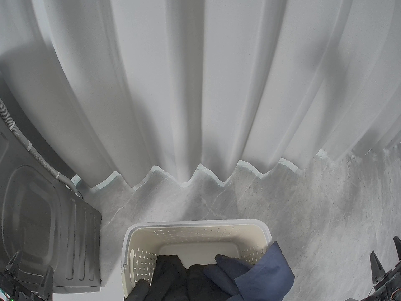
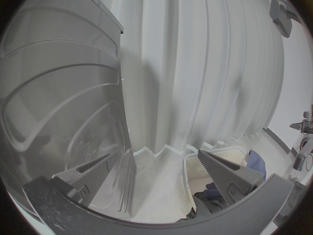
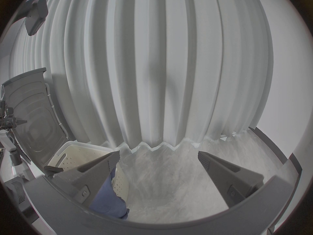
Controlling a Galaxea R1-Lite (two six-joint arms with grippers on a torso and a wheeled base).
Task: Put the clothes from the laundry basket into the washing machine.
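A cream laundry basket [image 1: 196, 228] stands on the floor just ahead of me. Black clothes [image 1: 175, 279] lie in it, and a blue garment [image 1: 269, 272] hangs over its right rim. The grey washing machine [image 1: 46, 226] stands to the left of the basket, showing a ribbed panel and a hose. My left gripper [image 1: 32, 262] is open and holds nothing, in front of that panel [image 2: 65, 98], left of the basket [image 2: 225, 154]. My right gripper [image 1: 384, 247] is also open with nothing in it, over bare floor to the right of the basket [image 3: 75, 150] and the blue garment [image 3: 107, 196].
A white pleated curtain [image 1: 200, 84] hangs across the whole back and reaches the grey concrete floor [image 1: 334, 214]. Open floor lies to the right of the basket and between it and the curtain.
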